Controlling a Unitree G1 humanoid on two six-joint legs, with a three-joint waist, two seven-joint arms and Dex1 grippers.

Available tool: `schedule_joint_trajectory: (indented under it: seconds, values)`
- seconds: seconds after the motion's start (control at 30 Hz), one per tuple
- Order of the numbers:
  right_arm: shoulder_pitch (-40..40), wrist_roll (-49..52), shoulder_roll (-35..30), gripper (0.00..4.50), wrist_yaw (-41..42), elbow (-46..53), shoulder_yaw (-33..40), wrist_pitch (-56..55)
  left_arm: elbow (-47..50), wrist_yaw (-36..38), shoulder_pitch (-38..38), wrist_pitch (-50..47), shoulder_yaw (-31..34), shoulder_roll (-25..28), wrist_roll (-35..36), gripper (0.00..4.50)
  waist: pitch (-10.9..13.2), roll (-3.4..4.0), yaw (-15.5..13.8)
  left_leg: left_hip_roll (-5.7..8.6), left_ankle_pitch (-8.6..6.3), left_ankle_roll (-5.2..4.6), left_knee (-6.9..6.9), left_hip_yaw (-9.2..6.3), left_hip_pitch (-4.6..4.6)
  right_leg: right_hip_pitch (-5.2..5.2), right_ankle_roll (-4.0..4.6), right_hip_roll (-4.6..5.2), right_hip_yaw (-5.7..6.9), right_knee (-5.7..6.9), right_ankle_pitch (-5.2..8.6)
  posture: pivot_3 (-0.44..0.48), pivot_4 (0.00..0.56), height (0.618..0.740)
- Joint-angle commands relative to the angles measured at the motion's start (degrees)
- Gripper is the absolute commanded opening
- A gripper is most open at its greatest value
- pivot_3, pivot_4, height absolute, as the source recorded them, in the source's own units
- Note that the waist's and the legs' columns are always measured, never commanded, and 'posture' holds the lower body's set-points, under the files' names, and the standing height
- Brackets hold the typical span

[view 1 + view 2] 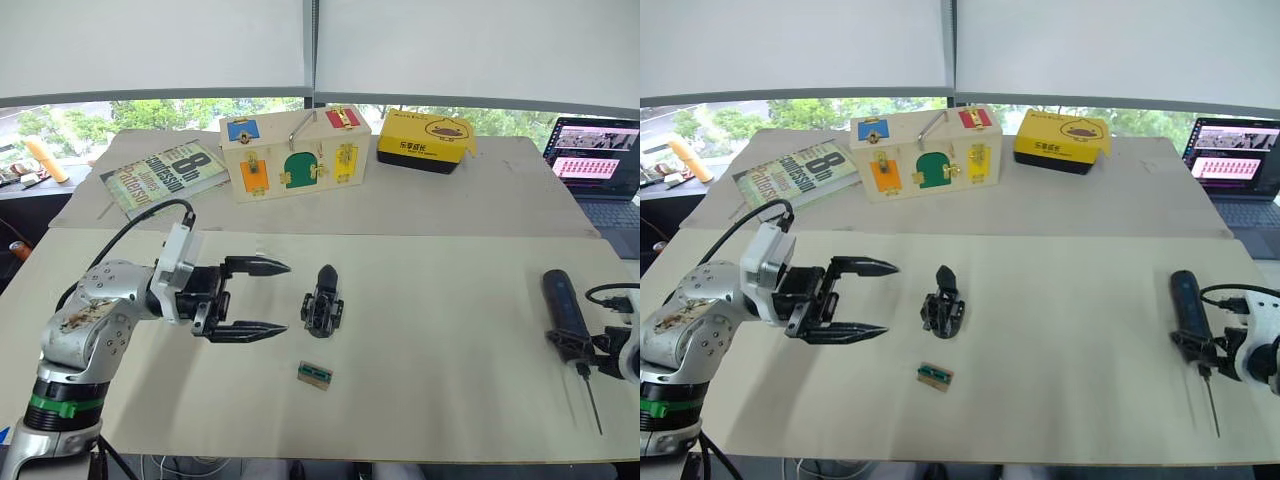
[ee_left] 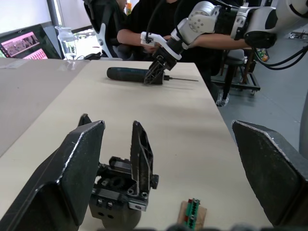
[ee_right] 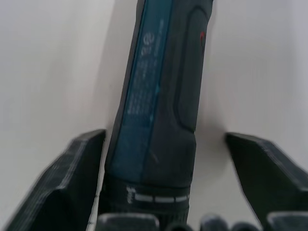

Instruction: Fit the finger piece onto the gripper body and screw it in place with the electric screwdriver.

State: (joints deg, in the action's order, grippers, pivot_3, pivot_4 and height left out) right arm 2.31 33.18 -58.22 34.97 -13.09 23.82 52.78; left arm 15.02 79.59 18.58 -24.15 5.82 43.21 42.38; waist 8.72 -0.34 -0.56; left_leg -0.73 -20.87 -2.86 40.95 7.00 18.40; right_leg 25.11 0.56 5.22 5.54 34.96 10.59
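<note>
The gripper body (image 1: pixel 323 303) is a chunky black block in the middle of the pale table, with two black pointed fingers standing up from it. No loose finger piece is in view. My left gripper (image 1: pixel 286 297) hovers just left of the body, open wide, fingertips aimed at it and empty. At the table's right side lies the electric screwdriver (image 1: pixel 562 308), dark and pen-shaped, its thin bit (image 1: pixel 592 402) pointing toward the front edge. My right gripper (image 3: pixel 163 136) straddles the screwdriver near its bit end, open, a gap showing beside one finger (image 3: pixel 267 175).
A small green-and-tan block (image 1: pixel 314 374) lies in front of the gripper body. At the back stand a wooden latch box (image 1: pixel 290 155), a yellow box (image 1: pixel 425 140) and a book (image 1: pixel 165 175). A laptop (image 1: pixel 600 160) sits at the far right. A person (image 2: pixel 144 24) sits beyond the table's right end.
</note>
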Motion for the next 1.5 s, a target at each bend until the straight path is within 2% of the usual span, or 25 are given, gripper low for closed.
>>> schedule_joint_trajectory:
  seconds: [0.03,0.1,0.17,0.23,0.33,0.47,0.57,0.77,1.0,1.13,1.17,1.3,1.5]
  values:
    - [0.9,-0.2,-1.3,2.67,2.5,0.4,1.4,1.0,1.6,0.8,-0.1,0.1,1.2,1.3,1.0,4.5,0.0,0.0,0.0,0.0,0.0,0.0,0.0,0.01,0.0,0.0,-0.01,0.0,-0.01,0.0,0.0,0.0,0.15,0.74]
    - [0.2,-1.1,-1.2,2.0,3.7,1.8,2.7,-1.9,1.3,1.0,-0.1,0.4,1.1,1.5,0.8,4.5,0.0,0.01,0.0,0.0,0.0,0.02,0.0,0.01,-0.01,0.01,-0.01,-0.01,0.0,0.01,0.01,0.0,0.15,0.74]
    - [-0.5,-0.8,-0.7,1.96,5.6,4.4,4.4,-4.7,1.1,1.1,-0.1,0.7,1.0,1.6,0.6,4.5,0.0,0.06,0.0,0.0,0.01,0.03,-0.01,0.01,0.0,0.03,-0.01,-0.01,0.0,0.01,0.01,0.0,0.15,0.74]
    - [-1.9,1.9,-0.6,1.96,9.5,11.5,6.3,-5.8,0.2,1.6,-0.4,1.6,1.1,1.7,0.0,4.5,0.1,0.24,0.0,0.0,0.01,0.04,-0.01,0.03,0.01,0.06,-0.01,-0.01,0.01,0.02,0.01,0.0,0.15,0.74]
    - [-4.1,7.8,-1.7,1.96,12.7,25.7,7.8,0.1,-3.9,4.4,-2.0,7.4,1.5,1.8,-3.3,4.5,0.1,0.56,0.4,0.0,0.02,0.06,-0.05,0.13,0.01,0.1,-0.03,-0.04,-0.01,0.06,0.01,0.0,0.15,0.74]
    - [-8.7,10.2,-4.3,1.96,12.6,43.2,4.4,5.4,-7.1,7.0,-5.8,11.1,2.3,2.8,-5.0,4.5,0.1,0.55,0.8,-0.15,0.06,0.29,-0.2,0.06,-0.05,0.09,0.07,-0.15,-0.03,0.08,0.09,0.0,0.15,0.74]
    - [-10.2,10.2,-3.6,1.96,10.4,49.3,0.7,6.4,-7.5,7.5,-8.8,13.4,2.6,2.6,-5.7,4.5,0.2,0.3,0.4,-0.14,0.07,0.32,-0.19,-0.05,-0.04,0.16,0.11,-0.13,0.07,0.06,0.09,0.0,0.15,0.74]
    - [-10.7,2.8,-1.9,1.96,9.2,47.1,-7.2,0.2,-4.2,6.9,-13.6,15.0,1.6,2.0,-6.3,4.5,0.2,0.18,-0.3,0.07,-0.03,0.12,-0.03,-0.03,0.11,0.17,-0.01,0.17,0.08,-0.05,0.03,0.0,0.15,0.74]
    - [-8.2,-2.8,-1.3,1.96,14.2,38.7,-15.8,-6.6,-2.1,5.3,-13.8,13.7,-0.3,1.6,-6.6,4.5,0.2,0.17,0.0,-0.02,-0.02,0.16,-0.04,-0.03,0.01,0.15,0.1,-0.02,0.1,0.04,0.09,0.0,0.15,0.74]
    - [-7.6,-3.6,-2.0,1.96,17.2,36.3,-17.4,-7.5,-1.9,4.7,-13.7,13.6,-0.7,1.6,-6.4,4.5,0.2,0.15,0.3,-0.06,-0.01,0.17,-0.03,0.02,-0.06,0.1,0.1,-0.05,0.08,0.06,0.08,0.0,0.15,0.74]
    - [-7.5,-3.8,-2.1,2.99,17.8,36.0,-17.6,-7.8,-1.8,4.6,-13.7,13.6,-0.7,1.6,-6.4,4.5,0.2,0.13,0.3,-0.06,-0.01,0.17,-0.02,0.03,-0.06,0.1,0.1,-0.04,0.09,0.06,0.08,0.0,0.15,0.74]
    - [-7.0,-3.7,-4.7,4.38,20.1,36.5,-16.3,-6.8,-1.4,4.6,-14.5,13.7,-0.9,1.8,-6.4,4.5,0.2,0.1,0.1,-0.05,-0.01,0.17,0.0,0.01,-0.06,0.08,0.1,-0.01,0.09,0.05,0.08,0.0,0.15,0.74]
    - [-3.4,0.0,-9.3,4.48,21.0,40.6,-13.5,0.8,-2.7,4.4,-14.3,14.9,-1.2,1.3,-7.4,4.5,0.2,0.1,0.0,-0.06,-0.01,0.17,-0.01,-0.04,-0.01,0.14,0.13,0.03,0.09,0.05,0.07,0.0,0.15,0.74]
